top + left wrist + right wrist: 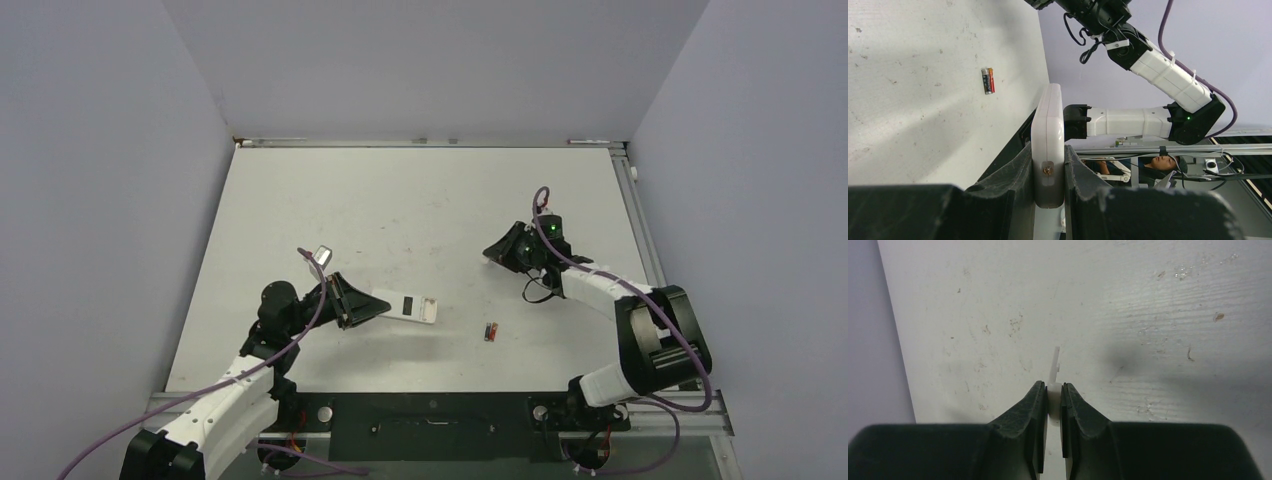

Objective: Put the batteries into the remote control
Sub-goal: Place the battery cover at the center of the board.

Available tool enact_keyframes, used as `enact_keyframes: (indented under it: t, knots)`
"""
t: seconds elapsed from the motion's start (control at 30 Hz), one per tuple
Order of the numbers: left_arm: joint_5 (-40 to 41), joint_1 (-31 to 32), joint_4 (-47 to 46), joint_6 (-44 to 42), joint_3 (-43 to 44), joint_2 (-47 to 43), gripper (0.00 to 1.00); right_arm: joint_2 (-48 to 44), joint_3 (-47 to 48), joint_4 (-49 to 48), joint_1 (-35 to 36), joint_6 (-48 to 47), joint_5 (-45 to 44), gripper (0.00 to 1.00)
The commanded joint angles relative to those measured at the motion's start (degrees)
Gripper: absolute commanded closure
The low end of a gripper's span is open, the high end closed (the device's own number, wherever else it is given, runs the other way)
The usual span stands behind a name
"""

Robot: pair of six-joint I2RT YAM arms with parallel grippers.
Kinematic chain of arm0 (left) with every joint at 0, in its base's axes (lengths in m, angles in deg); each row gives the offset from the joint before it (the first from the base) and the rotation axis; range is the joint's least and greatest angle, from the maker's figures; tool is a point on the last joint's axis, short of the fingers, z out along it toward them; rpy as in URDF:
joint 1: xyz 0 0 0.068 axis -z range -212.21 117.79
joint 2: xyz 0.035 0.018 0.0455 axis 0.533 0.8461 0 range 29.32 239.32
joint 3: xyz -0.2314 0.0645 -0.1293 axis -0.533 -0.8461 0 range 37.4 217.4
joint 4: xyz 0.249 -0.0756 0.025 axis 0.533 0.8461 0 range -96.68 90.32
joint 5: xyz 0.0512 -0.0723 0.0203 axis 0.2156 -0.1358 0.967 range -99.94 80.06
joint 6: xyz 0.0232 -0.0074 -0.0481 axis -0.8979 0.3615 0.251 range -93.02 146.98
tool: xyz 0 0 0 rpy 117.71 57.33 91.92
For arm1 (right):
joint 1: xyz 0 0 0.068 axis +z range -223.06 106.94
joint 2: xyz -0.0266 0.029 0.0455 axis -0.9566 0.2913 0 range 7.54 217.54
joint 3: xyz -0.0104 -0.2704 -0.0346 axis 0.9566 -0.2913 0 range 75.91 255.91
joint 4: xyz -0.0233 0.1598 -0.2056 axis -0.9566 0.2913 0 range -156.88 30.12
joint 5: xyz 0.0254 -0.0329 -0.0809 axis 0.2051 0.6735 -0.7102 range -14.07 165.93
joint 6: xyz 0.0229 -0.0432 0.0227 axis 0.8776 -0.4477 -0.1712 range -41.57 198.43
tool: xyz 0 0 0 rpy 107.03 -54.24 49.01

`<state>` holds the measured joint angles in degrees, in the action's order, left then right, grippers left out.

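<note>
Loose batteries (490, 331) by near edge of counter (420, 190).
Clamped: remote control (410, 306) in left gripper (365, 303); white piece (1054, 367) in right gripper (1052, 387).

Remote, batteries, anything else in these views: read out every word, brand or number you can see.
Nothing can be read.
On the batteries: label print, too small and blurred.
On the remote: small dark marks, too small to read.
On the white piece: no print shows.
</note>
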<state>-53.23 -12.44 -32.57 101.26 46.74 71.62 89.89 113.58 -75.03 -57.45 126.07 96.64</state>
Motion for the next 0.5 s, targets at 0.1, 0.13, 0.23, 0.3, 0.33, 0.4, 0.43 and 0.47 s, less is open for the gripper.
enact_keyframes:
  t: [0.1,0.13,0.23,0.3,0.33,0.4,0.43,0.47]
  knots:
    - [0.18,-0.26,-1.98,-0.30,0.41,-0.82,1.00,6.11,2.23,-6.90,-1.61,1.28,0.37,0.91]
    - [0.15,-0.26,-1.97,-0.40,0.35,-0.82,1.00,6.97,2.33,-7.52,-1.91,1.43,0.57,0.92]
    - [0.16,-0.26,-1.93,-0.19,0.24,-1.00,1.00,9.43,1.62,-11.44,-2.74,2.84,1.73,0.92]
    - [0.14,-0.26,-1.77,-0.19,0.21,-1.20,1.00,11.12,1.89,-12.54,-2.95,3.25,2.15,0.91]
    - [0.13,-0.24,-1.67,-0.19,0.23,-1.30,1.00,11.94,2.27,-12.64,-3.00,3.21,2.14,0.91]
    - [0.27,-0.26,-1.55,-0.19,0.23,-1.34,1.00,13.48,2.85,-12.92,-3.09,3.08,2.14,0.91]
    - [0.23,-0.26,-1.53,-0.19,0.19,-1.31,1.00,14.06,3.09,-13.07,-3.14,3.14,2.14,0.91]
    - [0.27,-0.26,-1.46,-0.19,0.20,-1.27,1.00,14.75,3.18,-13.24,-3.24,3.16,2.22,0.91]
